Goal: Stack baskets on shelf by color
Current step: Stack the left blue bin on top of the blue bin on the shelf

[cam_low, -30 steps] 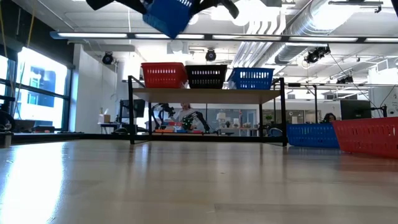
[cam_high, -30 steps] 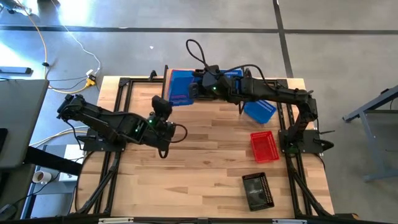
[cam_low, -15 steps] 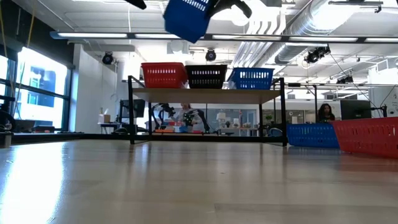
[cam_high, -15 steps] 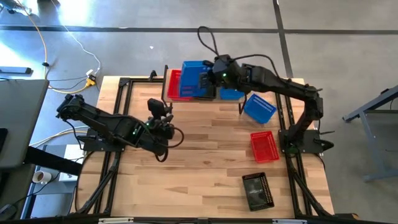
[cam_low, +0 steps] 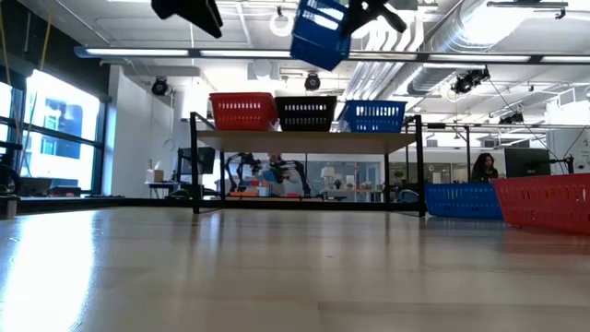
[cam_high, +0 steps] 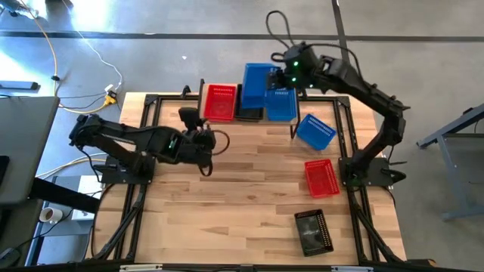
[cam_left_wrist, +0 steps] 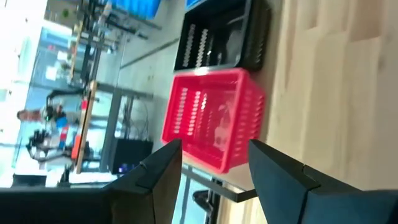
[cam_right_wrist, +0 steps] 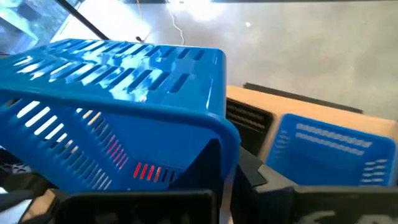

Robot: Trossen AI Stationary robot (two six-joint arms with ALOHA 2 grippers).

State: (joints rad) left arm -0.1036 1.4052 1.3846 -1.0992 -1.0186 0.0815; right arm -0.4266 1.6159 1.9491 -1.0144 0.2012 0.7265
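High view shows the carried blue basket held in the air by the right gripper, which is clenched on its rim, above the shelf at the far edge of the table; it hangs over the black stack and the blue one, so it is not yet lined up squarely with its own colour. In the low view the same basket is tilted and well above the shelf top. On the shelf stand 3 piles in a row: the red basket stack, the black basket stack mostly hidden under the carried one, and the blue basket stack. How many baskets each pile holds I cannot tell from these views. Off the shelf, 3 baskets lie on the table near the right arm's base: a loose blue basket, a loose red basket, and a loose black basket nearest the front edge. So I judge the task roughly 2 thirds done: the carried blue one must be lowered into the blue pile, and then 1 of each colour remains to be collected. The left gripper hovers over the table just in front of the red pile, fingers released and holding nothing; its wrist view looks straight at the red and black piles.
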